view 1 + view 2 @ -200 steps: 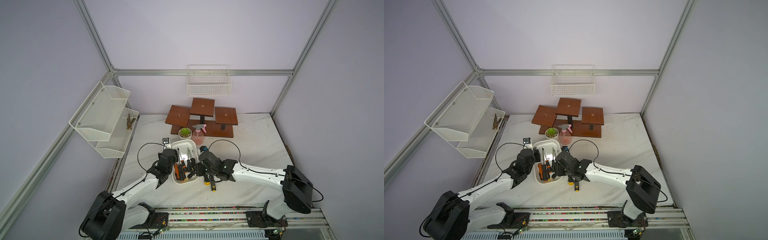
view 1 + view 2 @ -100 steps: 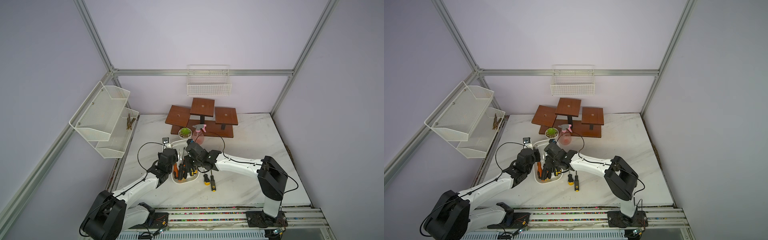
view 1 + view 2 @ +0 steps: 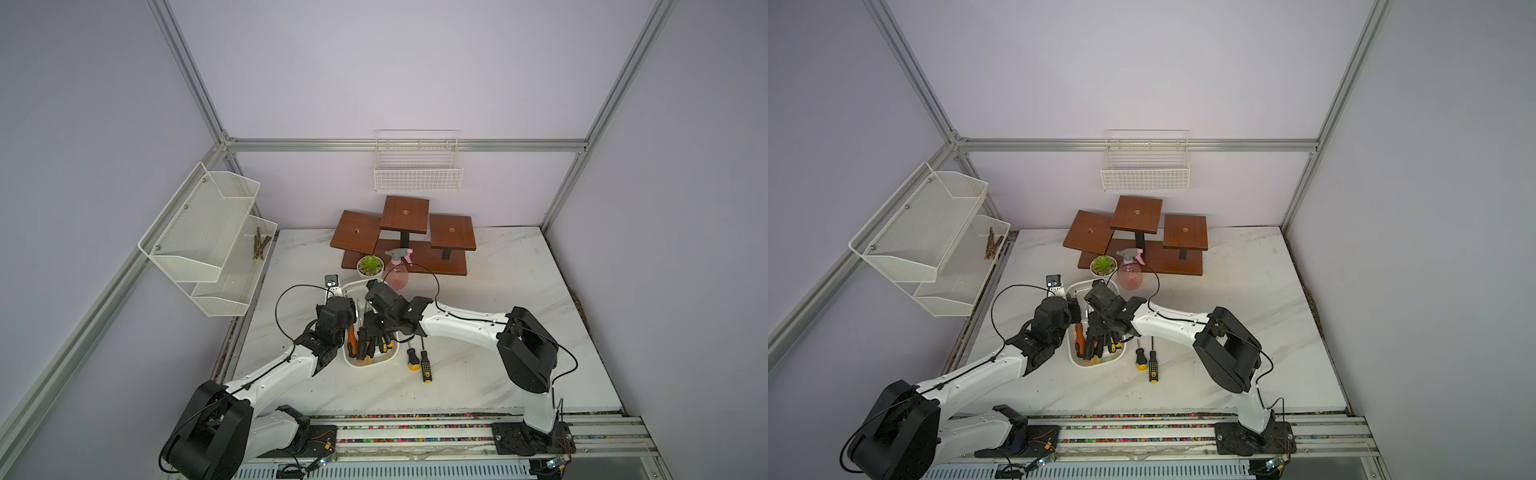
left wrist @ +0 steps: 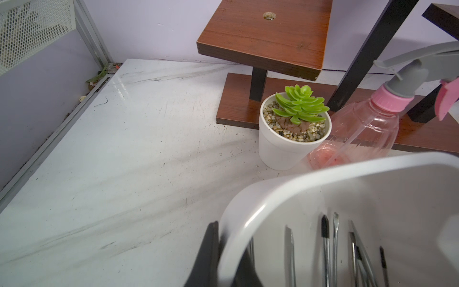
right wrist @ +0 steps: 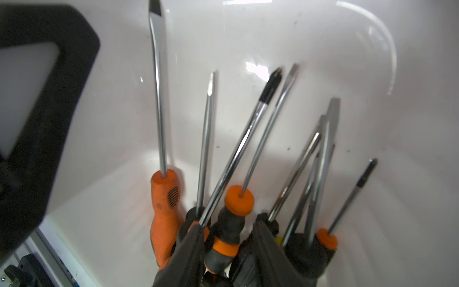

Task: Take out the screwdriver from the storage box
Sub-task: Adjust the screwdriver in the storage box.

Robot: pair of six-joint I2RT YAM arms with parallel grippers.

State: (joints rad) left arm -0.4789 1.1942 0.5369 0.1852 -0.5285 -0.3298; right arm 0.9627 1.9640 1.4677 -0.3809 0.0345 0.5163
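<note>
- In both top views, the storage box (image 3: 371, 364) (image 3: 1096, 365) sits on the table (image 3: 478, 374) (image 3: 1225, 382) between my 2 arms. A bunch of screwdrivers (image 3: 361, 345) (image 3: 1090, 347) lies inside it.
- In those views my left gripper (image 3: 348, 309) (image 3: 1073, 309) is at the side rim of the box. My right gripper (image 3: 376, 328) (image 3: 1098, 330) reaches down into the box, over the handles.
- 2 loose screwdrivers (image 3: 424, 365) (image 3: 1153, 365) lie on the table just beside the box, on my right arm's side.
- A plant pot (image 3: 370, 266) and a pink spray bottle (image 3: 395, 276) stand just behind the box, in front of a wooden stand (image 3: 405, 253).
- In the left wrist view, my left gripper (image 4: 229, 248) pinches the white rim of the box (image 4: 323, 171). 1 black finger (image 4: 208, 253) is outside the wall and the other is inside. Metal tips lie on the box floor.
- In the right wrist view, my right gripper (image 5: 228, 248) has its fingers (image 5: 188, 253) apart. The black and orange screwdriver (image 5: 229, 228) lies in the box with its handle between them. I cannot tell if they squeeze it.
- An orange screwdriver (image 5: 164, 206) lies just beside it on the box floor (image 5: 323, 49).
</note>
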